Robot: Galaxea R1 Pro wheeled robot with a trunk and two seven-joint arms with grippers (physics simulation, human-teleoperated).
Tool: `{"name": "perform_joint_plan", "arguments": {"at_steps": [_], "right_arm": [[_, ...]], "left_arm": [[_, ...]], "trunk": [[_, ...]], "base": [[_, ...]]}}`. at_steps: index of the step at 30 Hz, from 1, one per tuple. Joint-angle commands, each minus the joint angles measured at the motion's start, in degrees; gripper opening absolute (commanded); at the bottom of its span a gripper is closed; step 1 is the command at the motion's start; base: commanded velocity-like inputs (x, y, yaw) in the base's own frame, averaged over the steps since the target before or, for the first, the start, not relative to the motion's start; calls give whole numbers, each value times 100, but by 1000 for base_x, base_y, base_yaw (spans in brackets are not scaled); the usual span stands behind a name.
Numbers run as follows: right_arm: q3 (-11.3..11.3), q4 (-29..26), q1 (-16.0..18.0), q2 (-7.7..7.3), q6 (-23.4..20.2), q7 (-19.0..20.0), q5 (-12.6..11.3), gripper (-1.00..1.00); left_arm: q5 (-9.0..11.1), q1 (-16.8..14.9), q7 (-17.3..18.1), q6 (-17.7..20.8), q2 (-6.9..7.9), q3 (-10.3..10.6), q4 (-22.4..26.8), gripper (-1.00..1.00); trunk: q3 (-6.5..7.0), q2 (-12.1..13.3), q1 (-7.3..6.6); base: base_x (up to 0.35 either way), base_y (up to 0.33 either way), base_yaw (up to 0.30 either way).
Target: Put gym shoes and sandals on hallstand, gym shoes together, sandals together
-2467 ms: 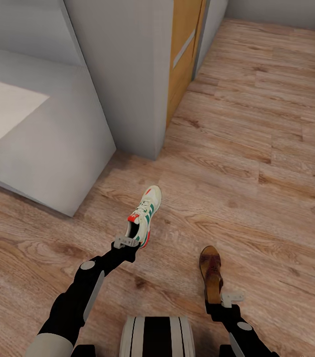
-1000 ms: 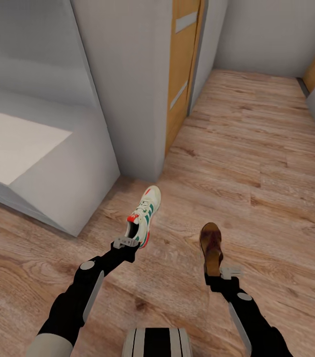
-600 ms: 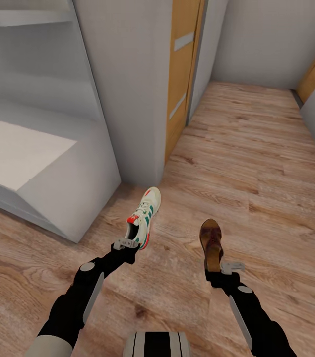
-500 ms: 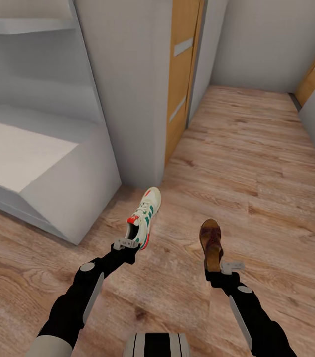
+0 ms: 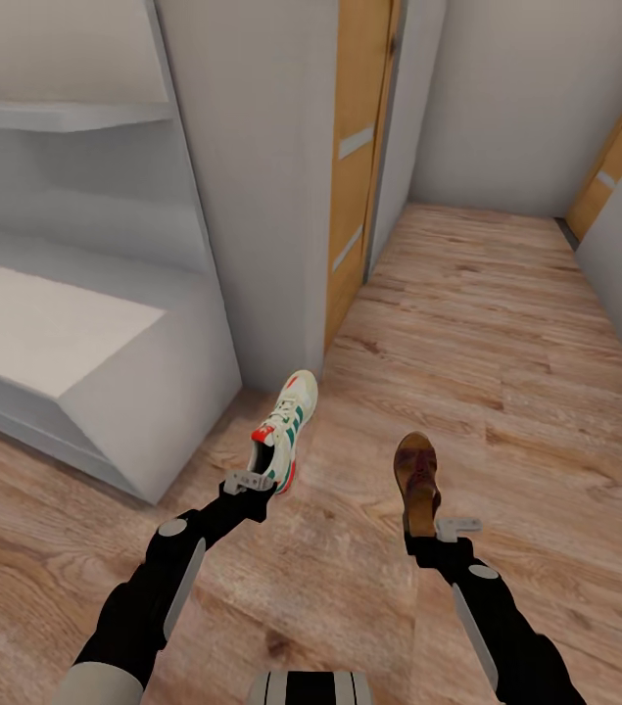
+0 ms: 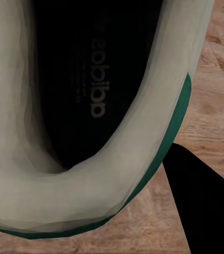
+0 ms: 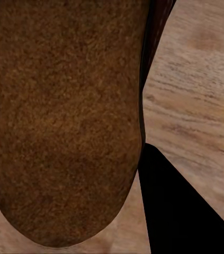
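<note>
A white gym shoe (image 5: pixel 286 431) with green stripes and a red heel hangs above the corridor floor (image 5: pixel 506 343), my left gripper (image 5: pixel 252 482) shut on its heel. The left wrist view looks into the gym shoe's dark opening and pale heel collar (image 6: pixel 90 185). My right gripper (image 5: pixel 443 531) is shut on the heel end of a brown sandal (image 5: pixel 416 480), toe pointing away from me. The sandal's insole (image 7: pixel 64 116) shows close up in the right wrist view. The pale hallstand (image 5: pixel 36 323) stands at the left, with its bench top and one wall shelf (image 5: pixel 66 113) above.
A grey wall pillar (image 5: pixel 252 176) rises just beyond the hallstand's right end. An orange wooden door (image 5: pixel 355 147) sits behind it, and another door (image 5: pixel 619 157) at the far right. The corridor runs on ahead to a grey end wall.
The head camera has tilted up, bringing the hallstand's wall shelf and the corridor's end wall into view. Both arms keep their shoes in the same hold.
</note>
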State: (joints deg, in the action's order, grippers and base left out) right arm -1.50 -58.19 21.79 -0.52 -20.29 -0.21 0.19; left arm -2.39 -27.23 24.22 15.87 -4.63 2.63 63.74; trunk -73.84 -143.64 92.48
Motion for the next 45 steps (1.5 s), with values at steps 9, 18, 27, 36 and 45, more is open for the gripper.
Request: {"name": "perform_joint_plan", "arguments": {"at_steps": [9, 18, 27, 36, 45], "right_arm": [[1, -9, 0, -1, -36, -14, -19, -100], [1, -9, 1, 1, -36, -14, -19, -100], [1, -9, 0, 8, -36, -14, -10, -100], [1, -8, 1, 8, -36, -14, -9, -100], [1, -7, 1, 8, -36, -14, -2, -100]], "left_arm": [[-33, 6, 22, 17, -3, -17, 7, -100], [-33, 7, 21, 13, -3, -12, 7, -100], [-33, 7, 21, 13, -3, -14, 7, -100], [-33, 7, 21, 13, -3, -10, 7, -100], [-31, 7, 21, 13, -3, -9, 7, -100]], "trunk": [[81, -1, -1], [165, -1, -1], [249, -1, -1], [334, -1, -1], [409, -1, -1]], "base": [[-8, 0, 0], [-283, 0, 0], [-341, 0, 0], [-338, 0, 0], [-90, 0, 125]]}}
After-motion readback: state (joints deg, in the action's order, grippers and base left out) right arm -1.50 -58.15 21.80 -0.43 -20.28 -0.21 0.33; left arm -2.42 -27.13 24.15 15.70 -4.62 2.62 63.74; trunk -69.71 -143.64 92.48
